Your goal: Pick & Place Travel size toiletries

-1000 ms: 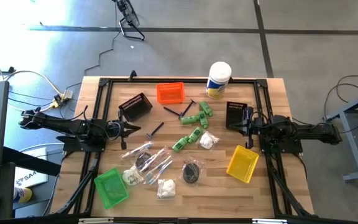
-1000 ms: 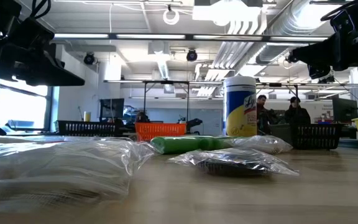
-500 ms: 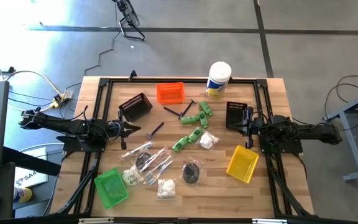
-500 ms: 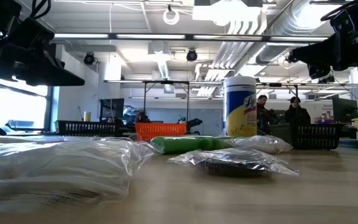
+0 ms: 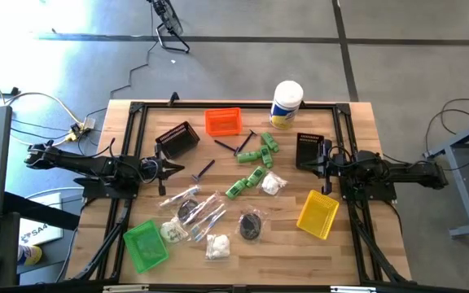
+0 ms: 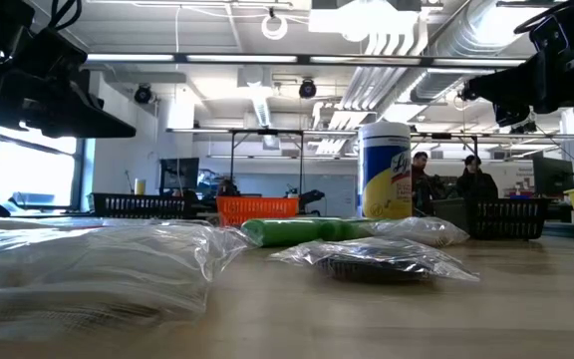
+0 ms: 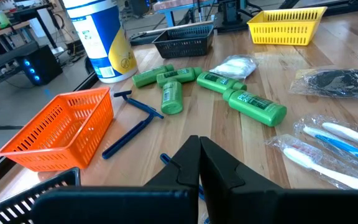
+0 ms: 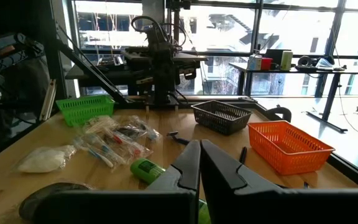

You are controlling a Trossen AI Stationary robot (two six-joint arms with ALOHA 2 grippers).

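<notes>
The wooden worktop [image 5: 348, 244] carries it all. The toiletries lie loose across its middle: green mini bottles [image 5: 249, 156], clear-wrapped packets [image 5: 192, 207], a dark round bundle [image 5: 251, 225], bags of white puffs [image 5: 273, 184], none in the bins. Left gripper [image 5: 172, 168] waits at the left edge, pinched together, empty. Right gripper [image 5: 318, 167] sits opposite, fingers together too, holding nothing.

A tall white canister with a yellow label [image 5: 286, 103] stands at the far edge of the wooden worktop [image 5: 348, 252]. An orange bin [image 5: 223, 121] sits beside it. A green bin [image 5: 146, 245] rests near the front left corner, a yellow bin [image 5: 317, 213] toward the right edge, and two black bins [image 5: 177, 139] [image 5: 308, 150] farther back.
</notes>
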